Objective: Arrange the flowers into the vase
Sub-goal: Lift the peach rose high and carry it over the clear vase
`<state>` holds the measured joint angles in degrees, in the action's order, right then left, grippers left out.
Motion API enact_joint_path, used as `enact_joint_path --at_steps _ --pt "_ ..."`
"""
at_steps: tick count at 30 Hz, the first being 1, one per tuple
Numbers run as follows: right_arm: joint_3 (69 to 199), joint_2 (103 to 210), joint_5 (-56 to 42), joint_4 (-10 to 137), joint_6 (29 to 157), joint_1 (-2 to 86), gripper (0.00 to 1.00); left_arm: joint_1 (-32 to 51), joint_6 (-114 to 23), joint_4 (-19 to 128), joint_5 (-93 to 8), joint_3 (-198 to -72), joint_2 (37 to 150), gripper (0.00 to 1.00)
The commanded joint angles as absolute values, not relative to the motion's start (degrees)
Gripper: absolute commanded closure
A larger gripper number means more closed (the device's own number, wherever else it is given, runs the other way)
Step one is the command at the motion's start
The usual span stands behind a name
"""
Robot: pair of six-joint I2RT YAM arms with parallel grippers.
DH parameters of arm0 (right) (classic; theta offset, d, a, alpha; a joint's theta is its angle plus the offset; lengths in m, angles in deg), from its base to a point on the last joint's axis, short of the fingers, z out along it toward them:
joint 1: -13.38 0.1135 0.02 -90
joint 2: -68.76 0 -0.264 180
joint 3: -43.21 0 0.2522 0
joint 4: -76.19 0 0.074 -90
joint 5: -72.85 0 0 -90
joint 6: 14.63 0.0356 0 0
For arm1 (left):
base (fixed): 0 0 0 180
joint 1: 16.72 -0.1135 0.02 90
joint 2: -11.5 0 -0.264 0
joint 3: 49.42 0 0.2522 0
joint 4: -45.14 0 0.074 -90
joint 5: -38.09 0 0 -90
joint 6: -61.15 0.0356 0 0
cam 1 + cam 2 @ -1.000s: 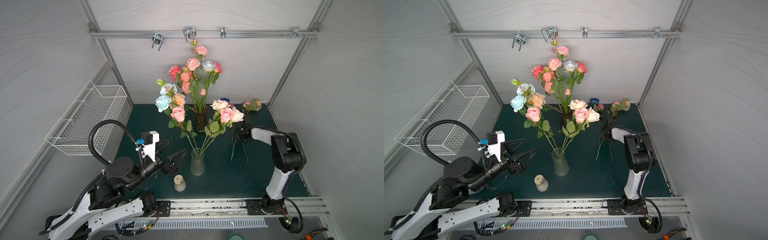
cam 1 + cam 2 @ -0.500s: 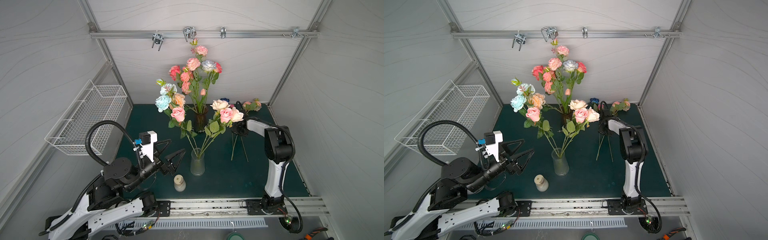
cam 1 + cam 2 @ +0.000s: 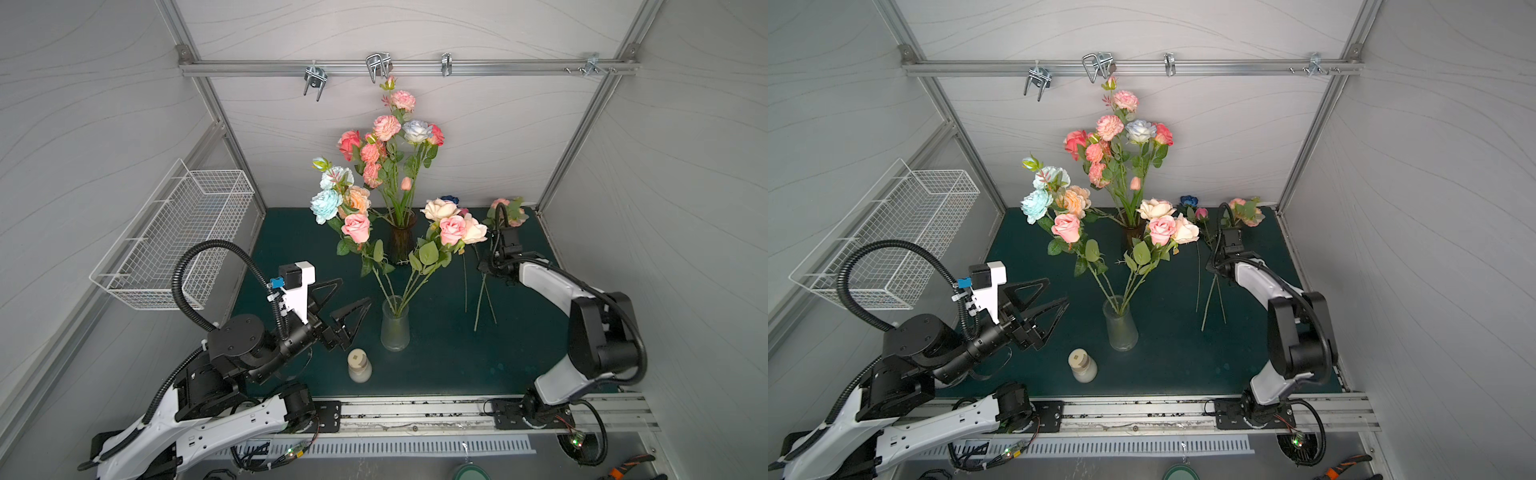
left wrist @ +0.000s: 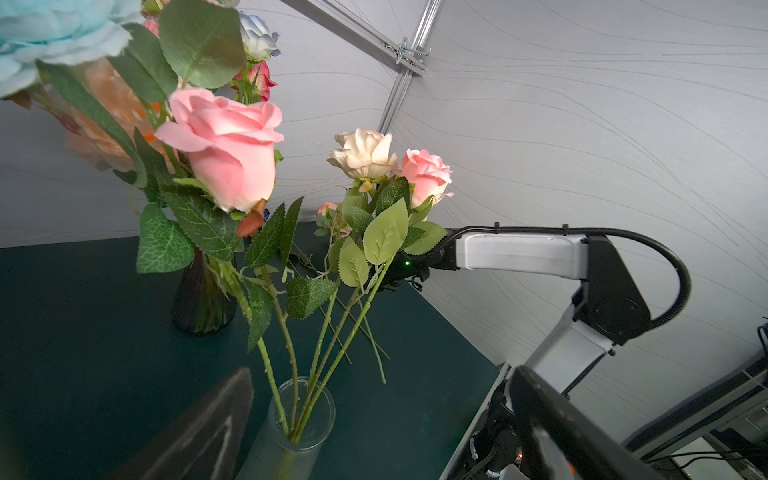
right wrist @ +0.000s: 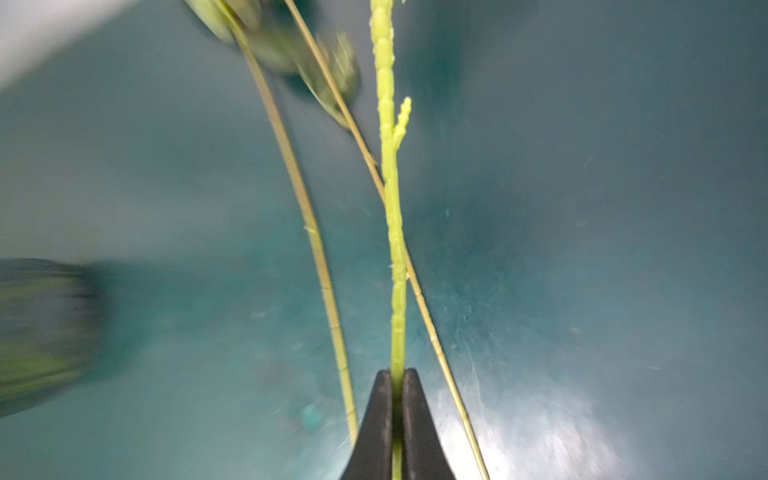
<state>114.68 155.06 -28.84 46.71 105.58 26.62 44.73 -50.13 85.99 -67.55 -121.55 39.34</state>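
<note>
A clear glass vase stands mid-mat and holds several flowers, pink, cream, peach and pale blue. More flowers lie on the mat at the right; their stems point forward and their blooms lie by the back wall. My right gripper reaches down over them and is shut on one bright green stem. Its bloom is out of the wrist view. My left gripper hangs open and empty, left of the clear vase.
A dark vase full of pink and coral blooms stands at the back centre. A small cream bottle sits near the front edge. A white wire basket hangs on the left wall. A metal rail runs along the front.
My right gripper has closed on a stem among the lying flowers, and the right arm's elbow swung in and back out. The left arm has hardly moved.
</note>
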Motion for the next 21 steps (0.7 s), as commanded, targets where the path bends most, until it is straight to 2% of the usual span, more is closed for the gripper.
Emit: enact_joint_path --at_steps 1,8,14,18,21 --pt "110.6 146.5 -31.3 51.5 106.7 26.1 1.00 44.6 -50.6 85.0 -67.0 -124.1 38.8 0.02" --pt "102.8 122.9 -33.1 52.9 108.0 26.9 1.00 44.6 -50.5 85.4 -66.9 -124.9 38.5 0.02" --pt "106.4 109.0 -34.2 52.0 104.4 32.6 1.00 44.6 -50.0 86.4 -66.8 -126.5 38.7 0.01" --pt "112.7 105.1 -27.6 52.9 101.4 35.7 1.00 44.6 -49.6 87.3 -67.3 -127.6 38.3 0.01" --pt "117.8 104.7 -19.0 54.5 100.4 37.1 1.00 44.6 -49.4 87.6 -67.9 -127.9 37.6 0.01"
